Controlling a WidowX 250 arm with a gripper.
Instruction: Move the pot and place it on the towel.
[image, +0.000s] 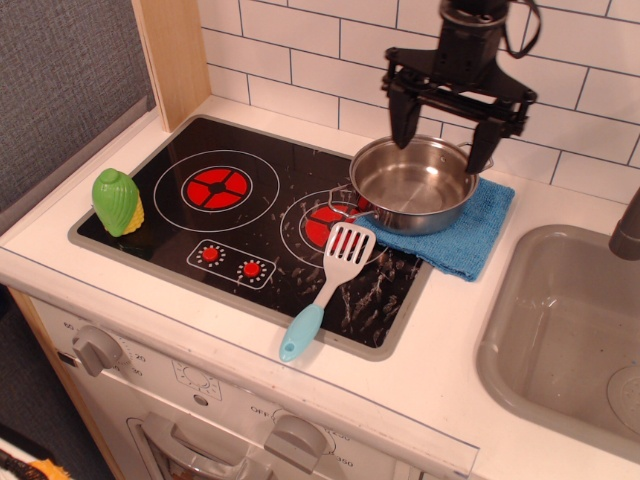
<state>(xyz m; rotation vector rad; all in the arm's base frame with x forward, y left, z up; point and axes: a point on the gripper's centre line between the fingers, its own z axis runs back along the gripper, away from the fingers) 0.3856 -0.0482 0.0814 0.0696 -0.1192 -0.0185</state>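
The shiny steel pot (412, 186) sits upright on the left part of the blue towel (458, 232), its left edge overhanging the right stove ring (322, 222). The towel lies between the stove and the sink. My black gripper (444, 133) hangs above the pot's far rim, wide open and empty, its fingers (400, 115) spread on both sides and clear of the pot.
A white spatula with a light-blue handle (326, 287) lies on the stove front of the pot. A green and yellow toy corn (118, 201) stands at the stove's left edge. The grey sink basin (565, 330) is at the right. White tiled wall (300, 60) behind.
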